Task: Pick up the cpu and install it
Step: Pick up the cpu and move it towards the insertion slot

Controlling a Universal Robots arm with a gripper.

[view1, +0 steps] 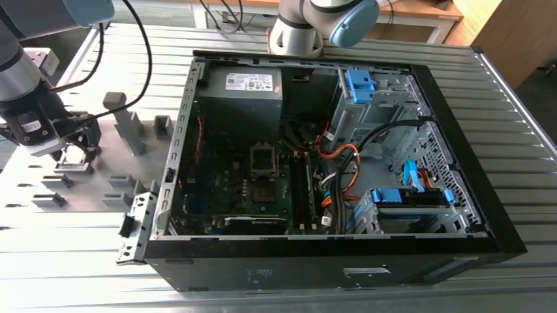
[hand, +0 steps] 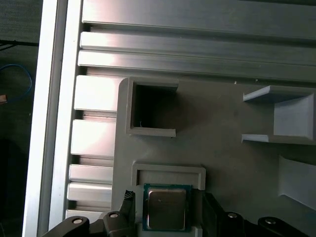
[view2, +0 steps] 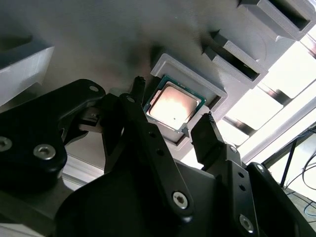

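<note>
While the gripper stands spread astride the cpu, which lies flat in its holder near an edge of the plate, risk: off-centre closing could catch the holder rim or tilt the cpu.

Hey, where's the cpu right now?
In the second wrist view the cpu lies in a grey holder, straddled by the open hand; that holder stands outside the computer case, toward the exterior view's left.

White label on the power supply, upper centre of the exterior view: print illegible. No other text can be read.
</note>
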